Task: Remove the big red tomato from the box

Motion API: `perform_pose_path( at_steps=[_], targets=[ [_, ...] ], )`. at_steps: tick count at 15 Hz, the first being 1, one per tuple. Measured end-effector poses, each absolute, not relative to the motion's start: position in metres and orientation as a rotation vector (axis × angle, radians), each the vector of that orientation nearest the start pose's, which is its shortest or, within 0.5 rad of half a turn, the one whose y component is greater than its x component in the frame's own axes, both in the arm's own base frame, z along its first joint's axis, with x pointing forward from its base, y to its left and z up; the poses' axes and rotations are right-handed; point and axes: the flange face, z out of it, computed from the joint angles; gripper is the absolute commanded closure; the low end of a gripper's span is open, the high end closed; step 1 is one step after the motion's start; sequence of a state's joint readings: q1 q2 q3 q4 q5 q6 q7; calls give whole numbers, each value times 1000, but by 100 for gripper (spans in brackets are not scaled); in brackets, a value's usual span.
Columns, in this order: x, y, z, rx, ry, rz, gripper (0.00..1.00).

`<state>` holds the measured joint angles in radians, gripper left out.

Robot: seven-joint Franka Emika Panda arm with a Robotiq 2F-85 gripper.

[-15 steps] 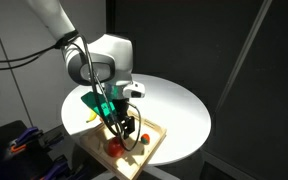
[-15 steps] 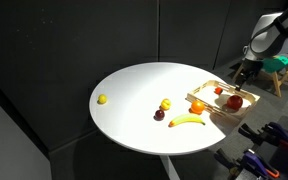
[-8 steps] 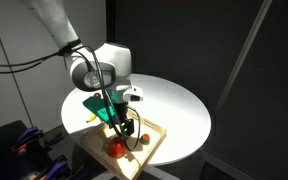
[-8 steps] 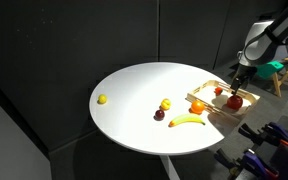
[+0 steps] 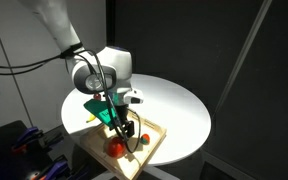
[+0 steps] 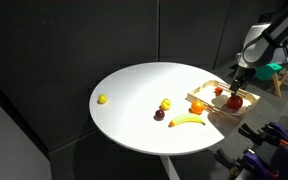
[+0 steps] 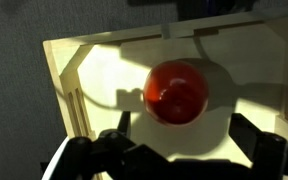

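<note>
Pincer (image 7: 181,122) hangs wide open, centred over the tomato (image 7: 176,92) in the box (image 7: 62,75) at the surface (image 6: 144,85) edge, apparently aligned to grasp it.

I see the big red tomato (image 7: 175,91) lying inside the box (image 7: 56,75). It's round and glossy. The box is shallow, light wood.

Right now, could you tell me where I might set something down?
Bare: on the white table, the middle beside the lone yellow fruit, and the far half. Crowded: from the banana to the box holding the big red tomato.
</note>
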<state>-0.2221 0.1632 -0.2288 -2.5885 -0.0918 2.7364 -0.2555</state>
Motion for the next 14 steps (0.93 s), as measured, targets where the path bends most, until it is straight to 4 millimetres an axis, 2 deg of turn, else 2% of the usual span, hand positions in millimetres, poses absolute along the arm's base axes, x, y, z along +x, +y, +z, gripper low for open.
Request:
perform_pose_path(
  at_steps=[7, 14],
  targets=[
    [397, -192, 201, -3200, 172, 60, 0],
    [395, -190, 190, -3196, 167, 92, 0]
  ],
)
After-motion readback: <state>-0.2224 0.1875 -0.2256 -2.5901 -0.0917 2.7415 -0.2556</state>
